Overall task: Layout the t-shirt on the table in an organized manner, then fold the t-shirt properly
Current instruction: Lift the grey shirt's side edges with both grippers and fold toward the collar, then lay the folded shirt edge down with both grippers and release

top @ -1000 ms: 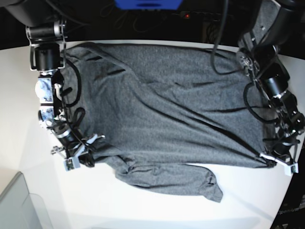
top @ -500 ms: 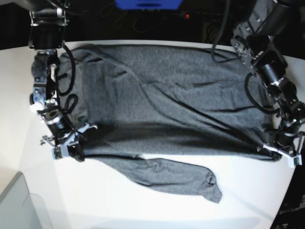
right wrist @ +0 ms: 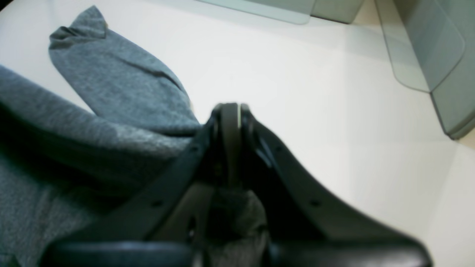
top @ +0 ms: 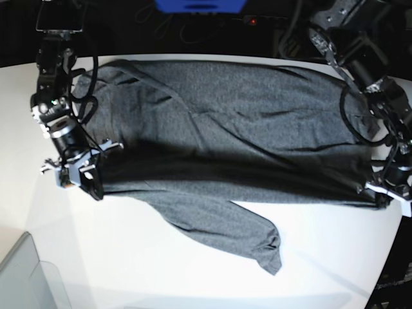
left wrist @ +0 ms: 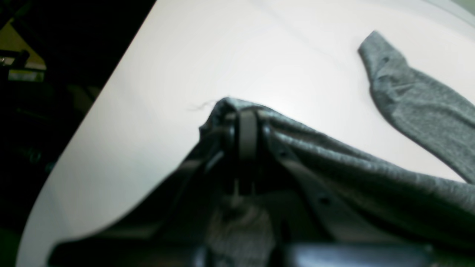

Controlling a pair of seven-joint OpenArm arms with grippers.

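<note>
On the table [top: 193, 277], the shirt [top: 225, 141] lies stretched crosswise, its long axis running between left gripper [top: 389, 193] and right gripper [top: 74, 174], each clamped on an opposite corner.

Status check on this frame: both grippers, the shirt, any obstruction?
Left gripper and right gripper both shut on the t-shirt. Shirt stretched between them across the table, one sleeve trailing loose. Nothing in the way.
</note>
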